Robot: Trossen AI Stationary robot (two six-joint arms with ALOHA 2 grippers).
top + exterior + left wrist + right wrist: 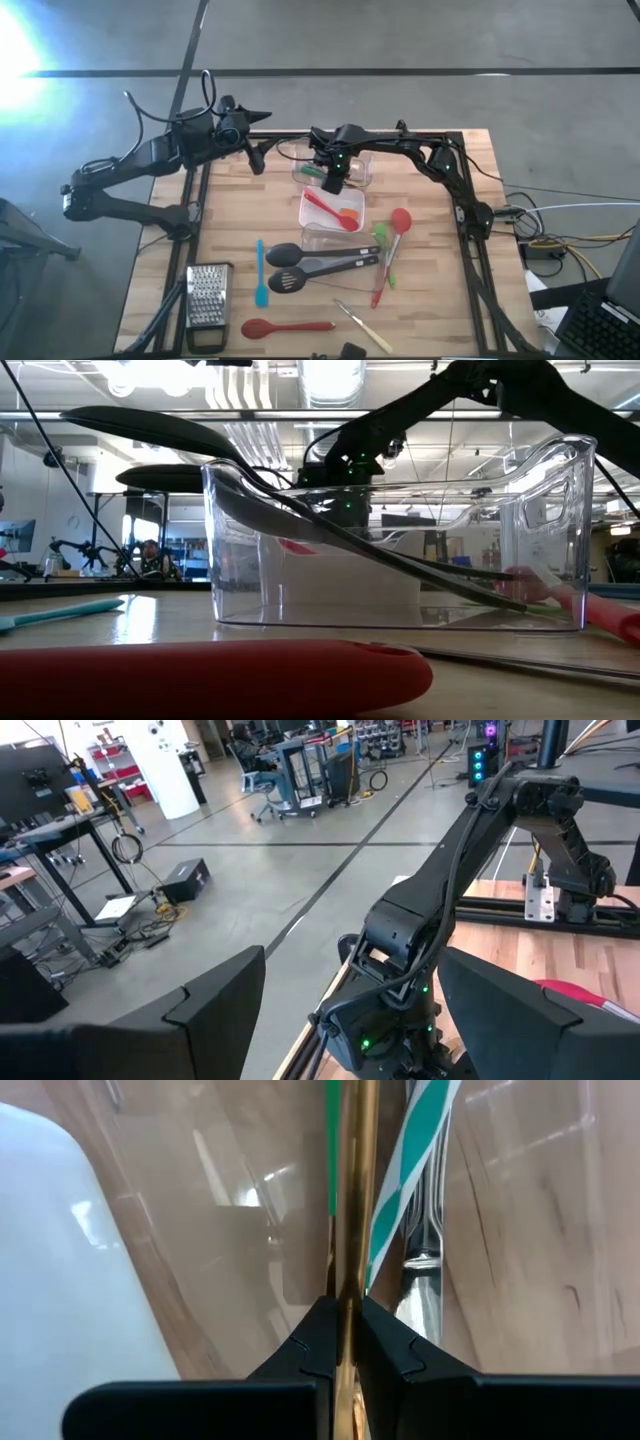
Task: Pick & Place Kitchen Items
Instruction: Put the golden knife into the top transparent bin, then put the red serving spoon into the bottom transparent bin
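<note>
Over tub (352, 168), right gripper (345, 1315) pinches utensil (352, 1200).

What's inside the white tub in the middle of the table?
A red spoon-like utensil and an orange small tool lie inside the white rectangular tub. Whether anything hides beneath them cannot be seen.

No readable text, labels, brands or numbers on anything in any view; room signage too blurred to read.
</note>
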